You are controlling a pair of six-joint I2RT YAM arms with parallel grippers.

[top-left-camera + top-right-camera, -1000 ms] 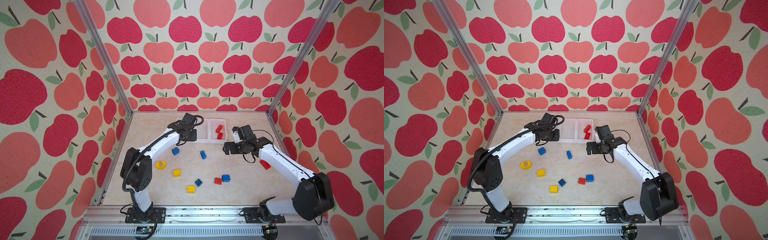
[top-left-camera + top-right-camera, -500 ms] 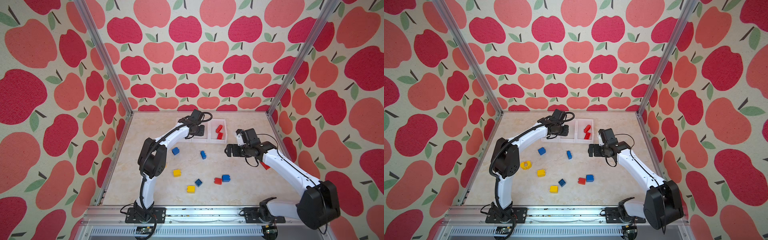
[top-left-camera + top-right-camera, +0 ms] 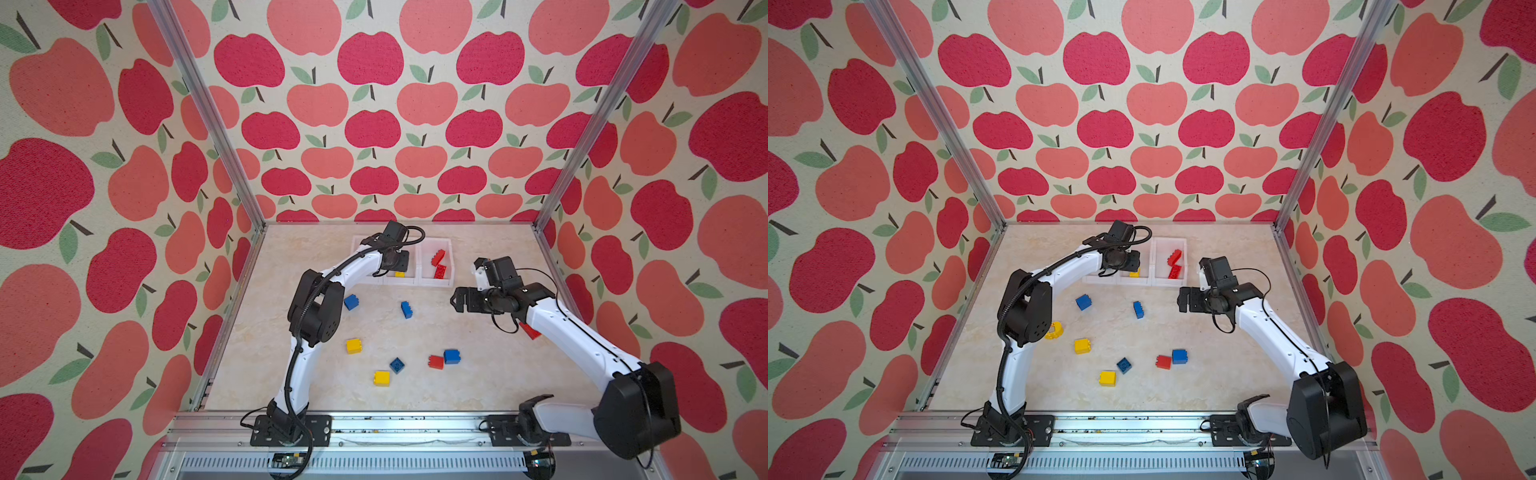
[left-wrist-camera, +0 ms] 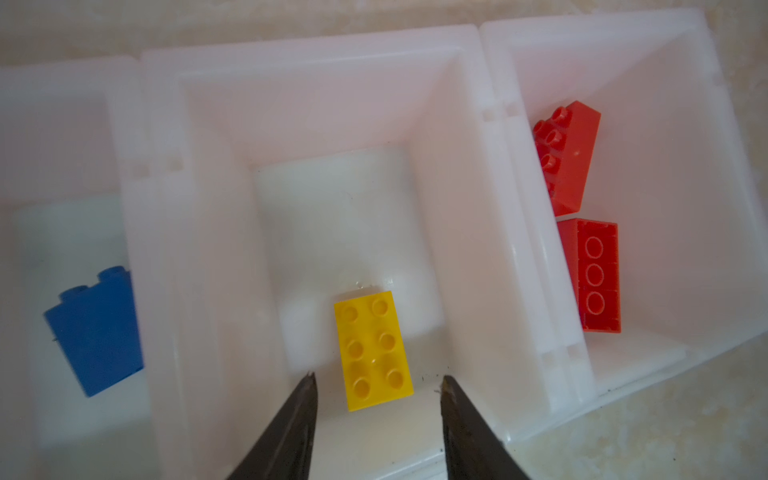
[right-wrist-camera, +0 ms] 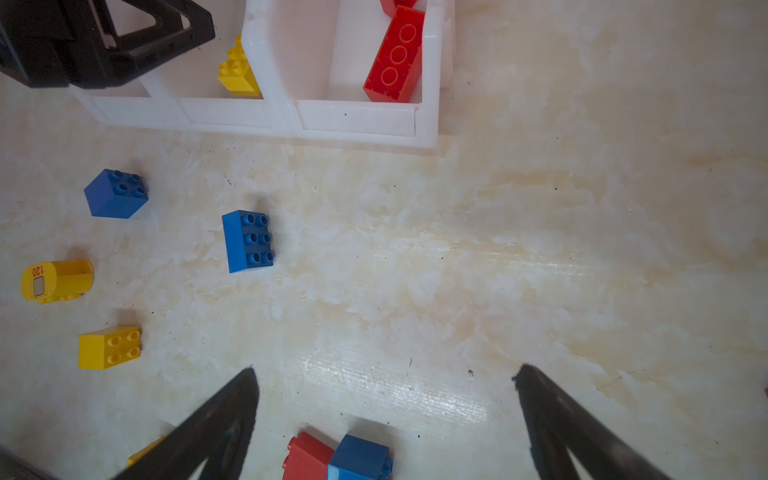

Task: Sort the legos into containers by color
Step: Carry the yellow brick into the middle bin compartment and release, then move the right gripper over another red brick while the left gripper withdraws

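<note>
Apple wallpaper on all three walls, pale marbled table [image 3: 490, 386] below. Left gripper [image 4: 377, 377] sits over the middle bin [image 4: 316, 54] with its jaws apart, gripping nothing. A yellow brick [image 4: 374, 351] lies studs-up on the bin floor right below the gap, touching neither finger. The three bins [image 3: 434, 284] stand joined in a row near the back wall. One neighbour bin holds a blue brick [image 4: 95, 328]. The other, at the right-hand end in both top views, holds two red bricks [image 3: 440, 271], one tipped on its side by the dividing wall and one lying hollow side up.

Right gripper [image 5: 384, 370] is spread wide and empty, hovering over the table in front of the row's right end.

Loose on the table: a blue cube [image 3: 351, 302] and a long blue [image 3: 406, 309] nearest the bins, and a yellow cube [image 3: 353, 345] further forward. Then come a dark blue piece [image 3: 397, 365], a second yellow [image 3: 381, 378], and a red one [image 3: 436, 362] touching a blue one [image 3: 451, 356]. The round yellow piece [image 3: 1054, 330] pokes out from behind the left arm's elbow in a top view, and the right wrist view shows its grey square. Another red [image 3: 530, 331] peeks from under the right arm — mostly hidden.
</note>
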